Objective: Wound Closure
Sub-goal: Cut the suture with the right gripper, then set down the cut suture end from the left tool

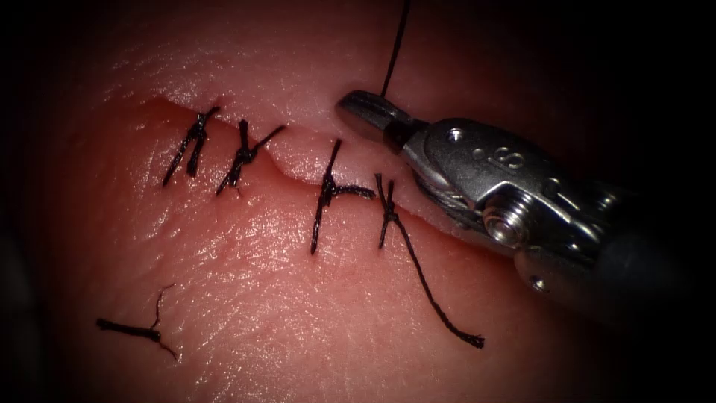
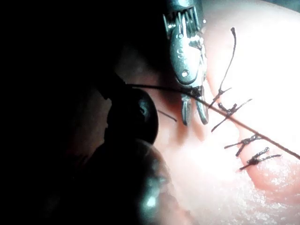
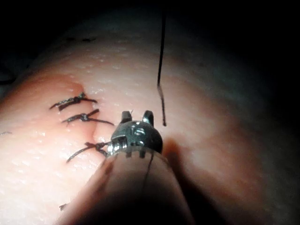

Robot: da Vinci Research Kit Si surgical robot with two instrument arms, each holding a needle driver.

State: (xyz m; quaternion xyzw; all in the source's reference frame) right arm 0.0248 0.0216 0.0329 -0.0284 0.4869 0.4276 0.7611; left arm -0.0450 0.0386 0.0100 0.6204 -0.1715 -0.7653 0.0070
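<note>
Four knotted stitches (image 1: 328, 190) cross the cut (image 1: 280, 160) in the tissue (image 1: 261, 298). The rightmost one trails a long tail (image 1: 432, 298) down over the surface. One thread (image 1: 395, 45) rises from just behind the right tool (image 1: 358, 108) and is cut off by the endoscope view's upper edge; its lower end hangs free behind the tool. The right tool's jaws lie on the tissue near the cut's right part, close to the rightmost stitch. In the right wrist view they stand narrowly apart with nothing between them, the thread just beside. The left wrist view shows the left tool (image 2: 133, 117) as a dark shape where the thread seems to start; too dark to tell its grip. Needle's place cannot be told. A cut end of thread (image 1: 130, 330) lies loose, well apart from the cut, lower left.
</note>
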